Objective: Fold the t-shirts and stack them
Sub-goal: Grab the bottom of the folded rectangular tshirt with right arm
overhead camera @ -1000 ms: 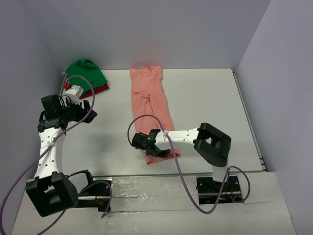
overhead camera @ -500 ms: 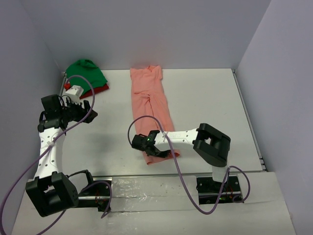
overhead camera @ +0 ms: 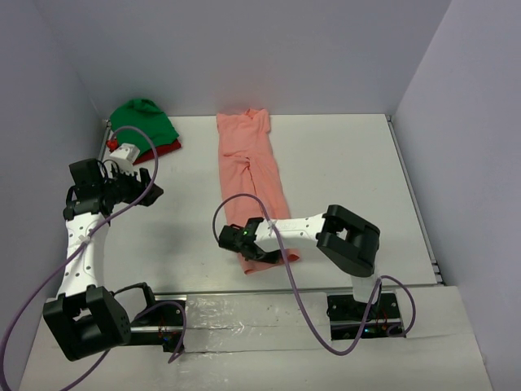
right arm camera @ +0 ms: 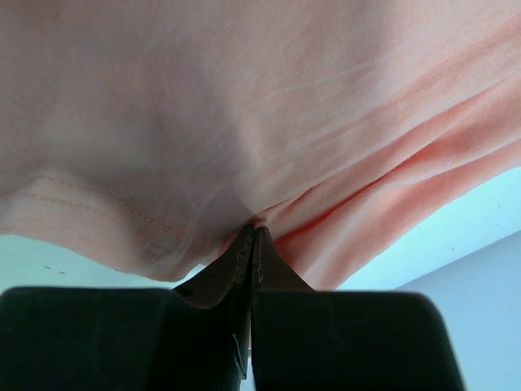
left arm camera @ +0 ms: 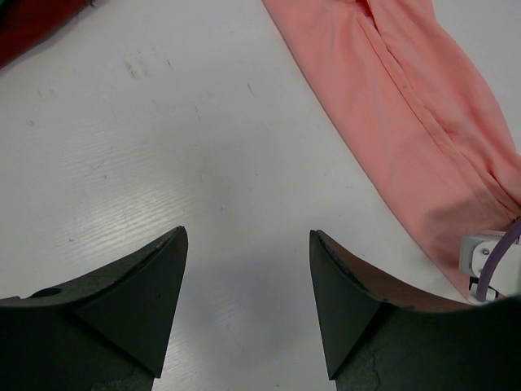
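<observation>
Currently, the white surface point(overhead camera: 342, 187) carries all three garments. The salmon-pink t-shirt point(overhead camera: 251, 175) is the largest item: it lies as a long narrow strip near the middle of the surface, running from the far edge toward the arms, with lengthwise creases and its near end closest to the right arm.

The green t-shirt point(overhead camera: 142, 120) sits bunched in the far left corner, resting on top of the dark red t-shirt point(overhead camera: 167, 148), of which only an edge shows at its near side. Both are well apart from the salmon-pink t-shirt.

The right end effector point(overhead camera: 244, 240) is at the near right corner of the salmon-pink t-shirt. In the right wrist view its jaws are pressed together, with a fold of the pink cloth pinched at the tips beside the stitched hem.

The left end effector point(overhead camera: 142, 186) hangs over bare surface, between the green pile and the pink strip. Its jaws stand apart and hold nothing; it touches no cloth.
</observation>
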Robot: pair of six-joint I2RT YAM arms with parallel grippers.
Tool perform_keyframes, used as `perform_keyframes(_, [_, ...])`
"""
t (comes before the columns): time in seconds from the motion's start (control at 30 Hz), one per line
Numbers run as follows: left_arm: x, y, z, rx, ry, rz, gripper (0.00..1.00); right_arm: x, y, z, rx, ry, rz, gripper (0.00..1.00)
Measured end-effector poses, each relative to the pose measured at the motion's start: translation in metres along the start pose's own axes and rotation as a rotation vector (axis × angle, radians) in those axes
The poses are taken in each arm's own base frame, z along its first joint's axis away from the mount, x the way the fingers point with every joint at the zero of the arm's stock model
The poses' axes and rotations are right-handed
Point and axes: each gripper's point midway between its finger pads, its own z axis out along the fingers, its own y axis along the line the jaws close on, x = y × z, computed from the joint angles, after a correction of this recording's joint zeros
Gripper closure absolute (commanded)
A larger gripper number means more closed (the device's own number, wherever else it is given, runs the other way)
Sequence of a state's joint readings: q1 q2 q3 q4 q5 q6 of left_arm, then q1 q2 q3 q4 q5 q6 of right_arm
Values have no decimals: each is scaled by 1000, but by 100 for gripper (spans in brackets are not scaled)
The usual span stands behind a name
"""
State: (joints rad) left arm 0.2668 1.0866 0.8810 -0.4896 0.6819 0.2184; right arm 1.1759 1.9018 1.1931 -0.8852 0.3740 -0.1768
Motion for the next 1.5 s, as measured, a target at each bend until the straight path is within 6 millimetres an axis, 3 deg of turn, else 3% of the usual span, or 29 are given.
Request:
perform_keyframes(0.13, [0,0,0,3,-2,-1,30,-8,-2,-4,1,-21,8,100])
perform_keyframes(0.5, [3,0,1,9,3,-7,30,-57,-18,-30,3,-156,56,100])
perform_keyframes(0.67, [3,-1,1,9,2,-6,30,-67,-20,-39,-8,-188,67,100])
perform_keyframes(0.93, [3,-1,1,9,3,-6,30,-58,-20,-38,-5,-155,54,100])
perform_keyframes(1.17, [4,0,2,9,5,-5,31,-28,-20,-22,42,-54,25,100])
perform_keyframes(1.33, [4,0,2,10,6,-6,31,-14,-35,-20,116,-19,35,100])
perform_keyframes(1.5, [4,0,2,11,6,-6,31,-16,-58,-41,180,-90,97,100])
